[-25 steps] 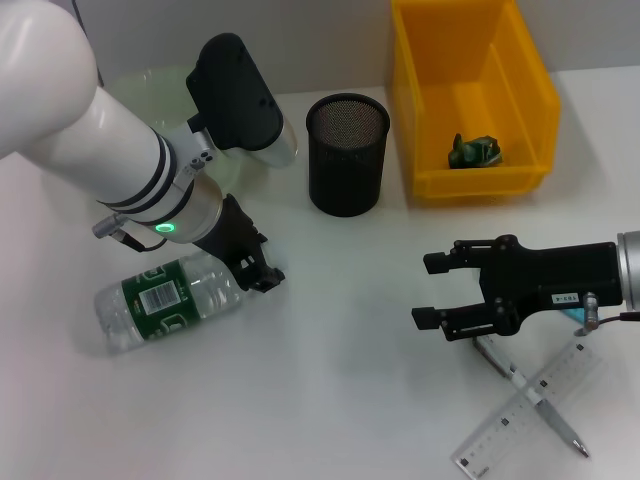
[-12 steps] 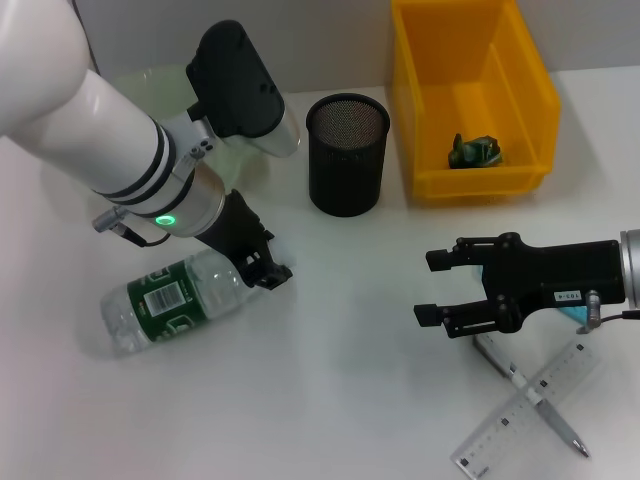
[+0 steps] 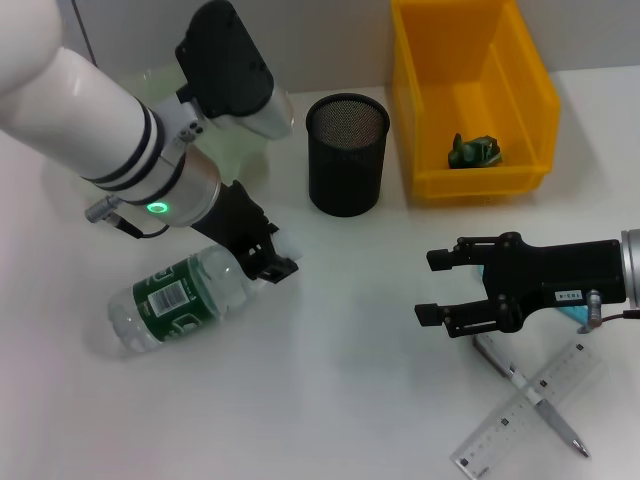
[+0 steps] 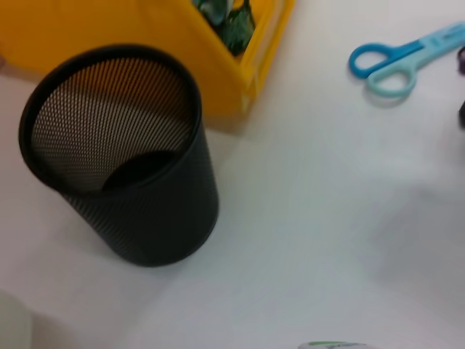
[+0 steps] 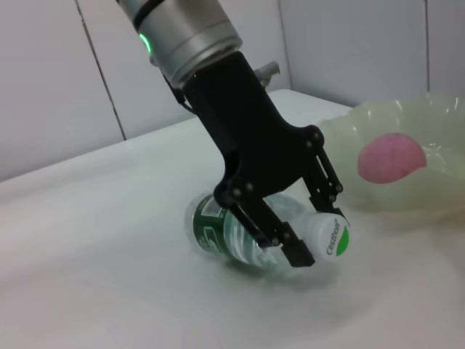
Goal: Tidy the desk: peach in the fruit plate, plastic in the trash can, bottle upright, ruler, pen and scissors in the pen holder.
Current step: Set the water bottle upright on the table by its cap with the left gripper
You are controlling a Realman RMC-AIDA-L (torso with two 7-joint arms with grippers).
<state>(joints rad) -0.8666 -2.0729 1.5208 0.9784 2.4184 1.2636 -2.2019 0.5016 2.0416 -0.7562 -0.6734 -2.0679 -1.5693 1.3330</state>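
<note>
Worktop [image 3: 330, 400]: white; carries everything below.
Trash can [image 3: 530, 105]: yellow bin at the far right; a green crumpled piece of plastic [image 3: 473, 151] lies inside.
Change since earlier frames: left arm and bottle have both shifted toward the right; the bottle's cap end has swung up, so it lies more tilted. Right arm, ruler and pen are unchanged.
Bottle [image 3: 185, 300]: clear, green label, on its side on the worktop at near left; white cap points toward the pen holder side.
Bottle vs left pincer [image 3: 268, 262]: the pincer sits at the bottle's neck end; in the right wrist view the fingers [image 5: 294, 251] straddle the neck just behind the cap.
Left pincer state: narrow, closed around the bottle neck.
Fruit plate [image 5: 407, 163]: pale green, behind the left arm; the pink peach [image 5: 391, 157] lies in it.
Pen holder [image 3: 346, 153]: black mesh, upright, between plate and trash can.
Right pincer [image 3: 432, 288]: hovers at near right, jaws wide, holding nothing.
Ruler [image 3: 530, 408]: flat, crossed by the pen [image 3: 535, 400], near the right pincer.
Scissors [image 4: 403, 58]: blue handles, flat on the worktop.
</note>
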